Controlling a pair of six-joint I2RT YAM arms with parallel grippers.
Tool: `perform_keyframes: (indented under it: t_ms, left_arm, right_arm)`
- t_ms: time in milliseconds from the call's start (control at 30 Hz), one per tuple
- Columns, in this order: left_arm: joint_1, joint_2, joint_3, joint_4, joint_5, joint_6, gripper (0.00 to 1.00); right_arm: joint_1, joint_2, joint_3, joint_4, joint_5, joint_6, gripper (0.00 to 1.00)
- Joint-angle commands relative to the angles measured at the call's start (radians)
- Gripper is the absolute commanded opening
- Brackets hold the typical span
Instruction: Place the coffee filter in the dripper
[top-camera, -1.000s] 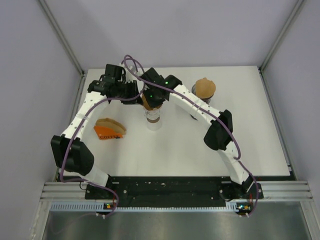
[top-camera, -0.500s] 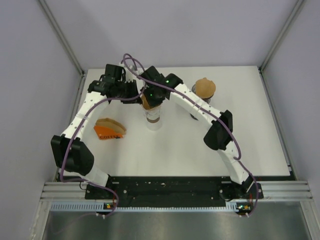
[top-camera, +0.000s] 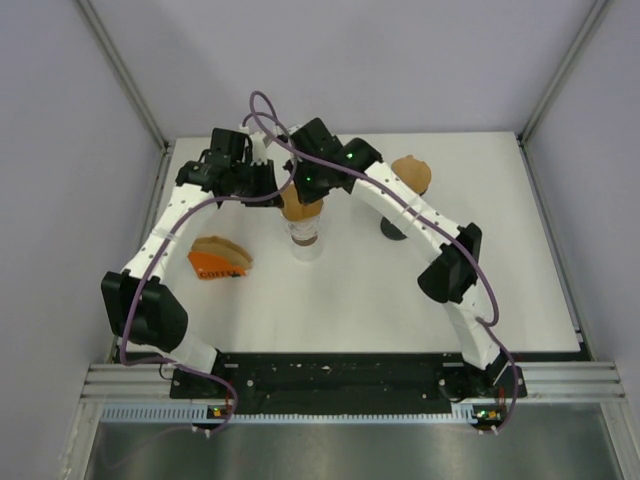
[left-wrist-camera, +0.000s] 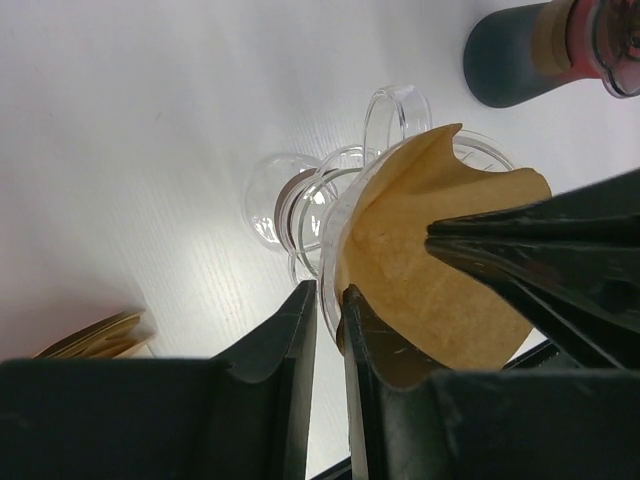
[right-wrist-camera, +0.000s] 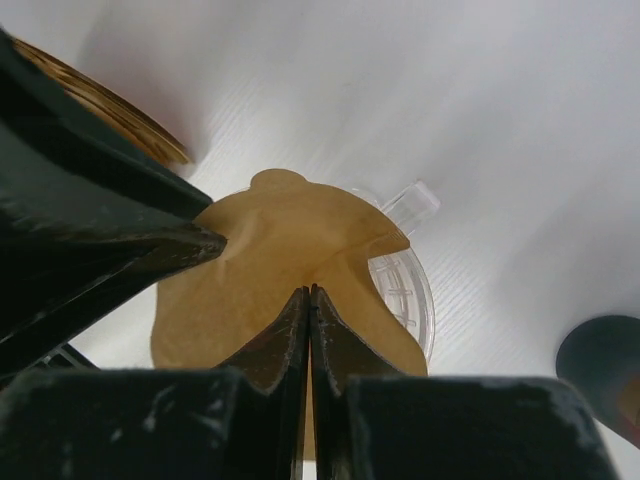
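Observation:
The brown paper coffee filter (top-camera: 300, 209) sits opened in the mouth of the clear glass dripper (top-camera: 306, 240) at mid table. My right gripper (top-camera: 308, 192) is shut on nothing, rising above the filter, its fingertips (right-wrist-camera: 296, 310) pressed together over the paper. My left gripper (top-camera: 268, 186) comes in from the left and is shut on the dripper's clear rim (left-wrist-camera: 330, 215), one finger (left-wrist-camera: 300, 320) outside it and the other against the filter (left-wrist-camera: 430, 270). The dripper's handle (left-wrist-camera: 395, 105) points away and to the right.
An orange holder with a stack of brown filters (top-camera: 218, 258) stands left of the dripper. A dark round base (top-camera: 393, 228) and a brown-topped object (top-camera: 411, 175) stand to the right, behind the right arm. Grey walls enclose the white table (top-camera: 350, 310).
The right arm's wrist and elbow have swung a little back and to the right. The filter stays over the dripper. The left arm has not moved.

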Motion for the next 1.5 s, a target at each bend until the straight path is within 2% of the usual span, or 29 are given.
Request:
perform_keyframes:
  t_ms: [0, 367, 800, 833, 967, 1067, 1200, 1333, 1467]
  left_arm:
    - [0.000, -0.020, 0.007, -0.011, -0.015, 0.015, 0.23]
    - [0.000, -0.036, 0.048, -0.004, -0.024, 0.026, 0.41]
    - [0.000, -0.071, 0.068, 0.026, -0.033, 0.043, 0.58]
    - [0.000, -0.074, 0.075, 0.026, -0.035, 0.046, 0.60]
    - [0.000, -0.083, 0.124, 0.019, -0.062, 0.078, 0.68]
    - [0.016, -0.100, 0.160, 0.020, -0.117, 0.087, 0.73]
    - [0.105, -0.118, 0.200, 0.035, -0.141, 0.064, 0.76]
    - [0.223, -0.106, 0.251, 0.034, -0.153, 0.052, 0.82]
    - [0.294, -0.112, 0.204, 0.057, -0.216, 0.067, 0.83]
  right_arm:
    - [-0.005, -0.114, 0.029, 0.076, -0.052, -0.024, 0.00]
    - [-0.046, -0.185, -0.014, 0.087, -0.026, -0.021, 0.00]
    - [-0.095, -0.274, -0.069, 0.117, -0.009, -0.023, 0.00]
    - [-0.098, -0.280, -0.072, 0.117, -0.006, -0.026, 0.05]
    - [-0.120, -0.329, -0.095, 0.133, 0.080, -0.039, 0.51]
    - [-0.143, -0.389, -0.143, 0.160, 0.147, -0.055, 0.73]
    - [-0.231, -0.491, -0.255, 0.209, 0.219, -0.061, 0.98]
    - [-0.381, -0.622, -0.433, 0.278, 0.230, -0.032, 0.99]
    - [-0.587, -0.770, -0.673, 0.396, 0.209, 0.014, 0.99]
